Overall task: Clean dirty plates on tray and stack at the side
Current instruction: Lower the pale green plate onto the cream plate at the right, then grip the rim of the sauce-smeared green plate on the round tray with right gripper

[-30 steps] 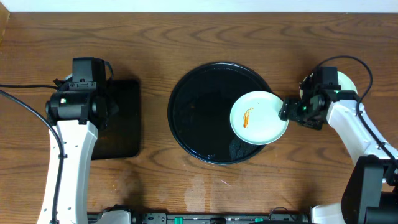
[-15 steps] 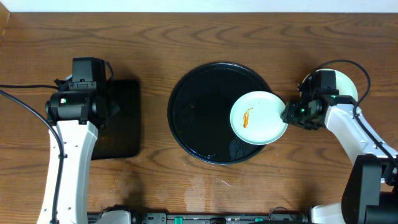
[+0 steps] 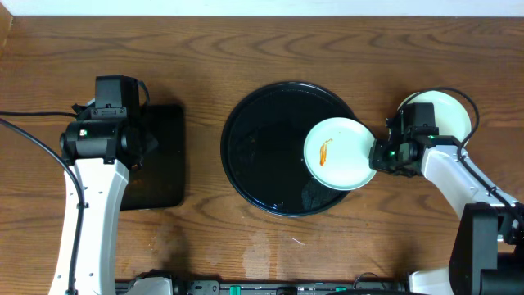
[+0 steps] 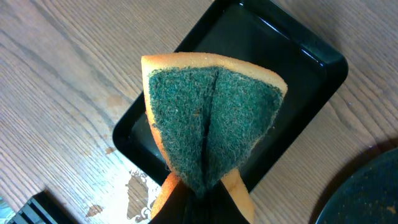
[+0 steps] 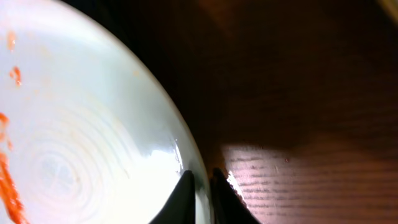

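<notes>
A pale mint plate [image 3: 340, 154] with an orange sauce smear lies on the right part of the round black tray [image 3: 262, 147], its edge past the tray's rim. My right gripper [image 3: 378, 154] is shut on that plate's right rim. In the right wrist view the two dark fingers pinch the rim of the plate [image 5: 81, 137], one over its face and one just past its edge, at the gripper [image 5: 202, 182]. A second pale plate [image 3: 452, 111] lies on the wood behind the right arm. My left gripper [image 4: 202, 202] is shut on a folded green-and-orange sponge [image 4: 211, 118].
A small rectangular black tray [image 3: 164, 156] sits under the left arm, also seen below the sponge as the rectangular tray [image 4: 298, 68]. Bare wood-grain tabletop [image 3: 270, 49] surrounds both trays. Cables trail at the far left and by the right arm.
My right gripper has shut on the plate's rim. The right wrist shifted slightly, uncovering more of the plate behind it. The left arm has not moved.
</notes>
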`<action>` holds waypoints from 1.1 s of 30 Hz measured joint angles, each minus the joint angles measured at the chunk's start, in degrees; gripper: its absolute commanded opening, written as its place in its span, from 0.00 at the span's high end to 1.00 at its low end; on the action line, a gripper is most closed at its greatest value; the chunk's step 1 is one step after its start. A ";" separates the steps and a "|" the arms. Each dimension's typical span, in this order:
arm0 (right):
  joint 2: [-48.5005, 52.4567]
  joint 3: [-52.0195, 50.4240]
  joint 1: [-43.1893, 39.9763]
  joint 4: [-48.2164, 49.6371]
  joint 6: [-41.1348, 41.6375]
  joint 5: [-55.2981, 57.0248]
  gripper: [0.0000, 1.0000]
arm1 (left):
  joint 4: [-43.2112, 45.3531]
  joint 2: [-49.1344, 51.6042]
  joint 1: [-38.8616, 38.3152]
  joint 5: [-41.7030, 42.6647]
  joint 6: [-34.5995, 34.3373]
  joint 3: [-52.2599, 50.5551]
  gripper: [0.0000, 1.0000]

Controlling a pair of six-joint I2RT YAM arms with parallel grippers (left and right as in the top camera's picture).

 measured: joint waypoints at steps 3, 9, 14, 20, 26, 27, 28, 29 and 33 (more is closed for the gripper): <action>-0.76 0.33 0.00 0.20 0.11 -0.61 0.99 | -0.09 0.00 -0.02 0.00 0.02 0.00 0.92; -0.74 2.05 0.02 -1.01 0.02 -3.58 0.99 | -0.13 0.00 0.00 0.00 0.20 0.00 0.92; -0.74 6.14 1.77 -0.85 0.02 -7.87 0.99 | -0.13 0.00 -0.02 0.02 0.22 0.00 0.92; -0.74 7.37 8.66 2.19 0.70 -7.50 0.99 | -0.13 0.00 0.00 0.00 0.22 0.00 0.92; -0.74 7.37 14.84 5.60 2.56 0.28 0.99 | 0.63 0.00 0.00 2.12 1.62 0.00 0.92; -0.74 7.37 15.47 6.27 2.67 1.14 0.99 | 1.25 0.00 0.00 3.48 2.60 -0.02 0.92; -0.74 7.37 15.85 6.84 2.82 1.79 0.99 | 1.92 0.00 0.00 5.22 3.87 -0.02 0.92; -0.74 7.37 16.41 8.00 2.97 2.58 0.99 | 2.54 0.00 0.00 7.26 5.20 -0.02 0.92; 0.15 7.39 17.42 11.21 3.96 3.98 0.99 | 3.28 0.00 0.00 14.69 9.01 -0.02 0.92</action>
